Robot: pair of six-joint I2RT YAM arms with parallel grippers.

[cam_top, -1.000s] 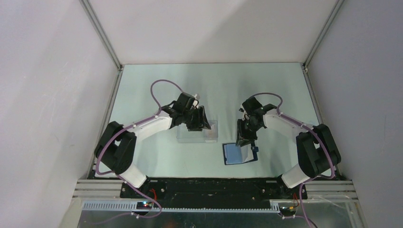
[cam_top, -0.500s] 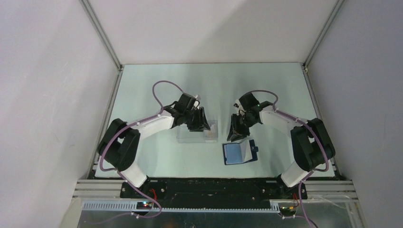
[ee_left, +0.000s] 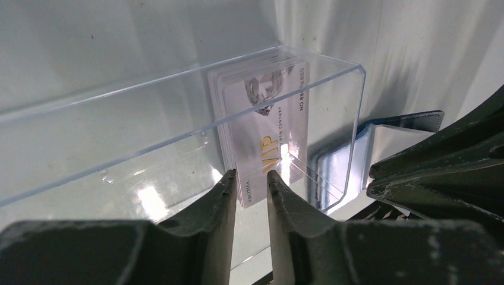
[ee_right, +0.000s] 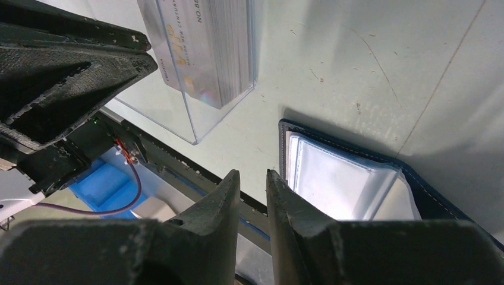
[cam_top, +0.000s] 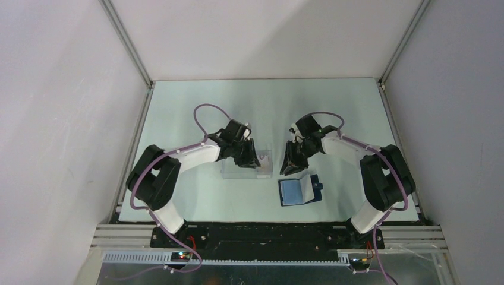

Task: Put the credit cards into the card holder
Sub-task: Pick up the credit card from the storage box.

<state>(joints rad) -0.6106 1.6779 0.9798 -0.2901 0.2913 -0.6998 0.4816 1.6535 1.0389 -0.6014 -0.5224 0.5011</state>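
Left gripper (ee_left: 251, 178) nearly closed on the front credit cards (ee_left: 267, 119), can't tell if gripping; right gripper (ee_right: 254, 175) slightly apart, empty. Pinch just one.

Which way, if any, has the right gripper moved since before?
Yes: right gripper went left, from the dark navy folding card holder toward the clear plastic box.

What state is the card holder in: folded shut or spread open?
Open. The card holder lies spread, light blue inner face up; the right wrist view shows its clear pocket.
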